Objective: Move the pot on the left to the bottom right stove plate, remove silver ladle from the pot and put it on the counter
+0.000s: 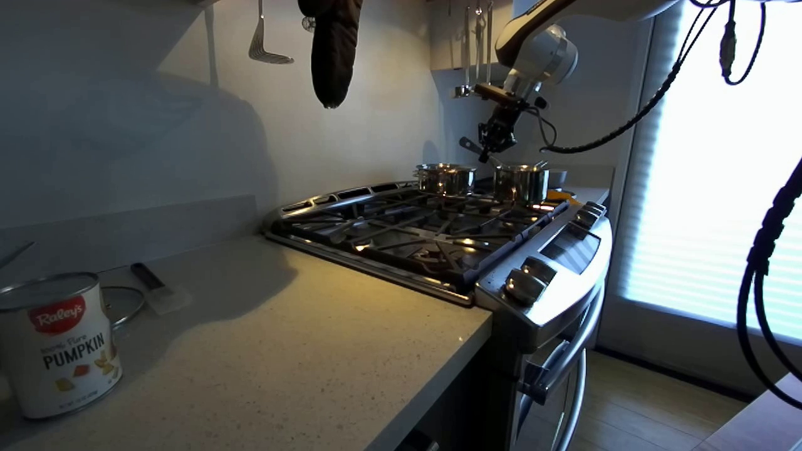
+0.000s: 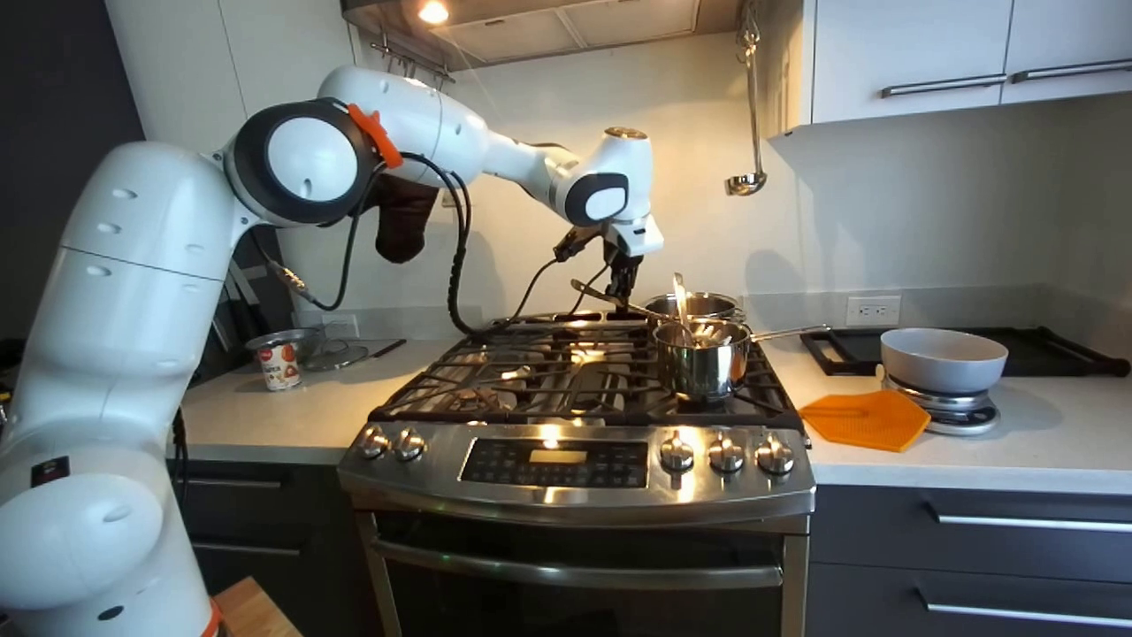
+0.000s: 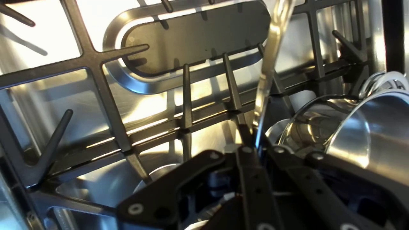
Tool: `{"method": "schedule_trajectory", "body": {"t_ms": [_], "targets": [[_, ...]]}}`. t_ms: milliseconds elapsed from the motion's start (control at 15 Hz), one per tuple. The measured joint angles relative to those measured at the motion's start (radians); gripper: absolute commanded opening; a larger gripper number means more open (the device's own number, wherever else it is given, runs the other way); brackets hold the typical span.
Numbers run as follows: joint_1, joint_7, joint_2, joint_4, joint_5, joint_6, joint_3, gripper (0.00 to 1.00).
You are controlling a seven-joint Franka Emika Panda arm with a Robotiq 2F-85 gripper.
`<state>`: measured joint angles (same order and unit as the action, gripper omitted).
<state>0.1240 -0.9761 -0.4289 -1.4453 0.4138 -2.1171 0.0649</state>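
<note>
In both exterior views, a pumpkin can (image 1: 69,351) is standing at the left, near a round lid (image 2: 336,356) and a spatula (image 1: 150,279). A dark oven mitt (image 2: 404,226) is hanging a bit left of centre. At the right, a grey bowl (image 2: 944,360) is sitting on a silver base (image 2: 943,402); an orange mat (image 2: 867,420) is lying to its near left, a black tray (image 2: 1052,352) on its far side.

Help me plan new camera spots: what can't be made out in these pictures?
Silver handle in the gripper: cut off by the top edge in the wrist view; lower end hidden by the front pot in an exterior view.
Stove display: any characters too small to read in an exterior view.
Pumpkin can: bottom label line too small in an exterior view.
</note>
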Motion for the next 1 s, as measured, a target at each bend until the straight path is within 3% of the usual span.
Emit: {"method": "schedule_trajectory", "body": {"t_ms": [400,667,1000], "targets": [[-0.040,0.003,0.101,-0.068,-0.025,0.010,-0.004,0.01],[-0.129,-0.002,0.218,-0.155,-0.160,-0.014,-0.020,0.01],[-0.240,0.016,0.370,-0.283,-0.290,-0.022,-0.116,0.01]]}}
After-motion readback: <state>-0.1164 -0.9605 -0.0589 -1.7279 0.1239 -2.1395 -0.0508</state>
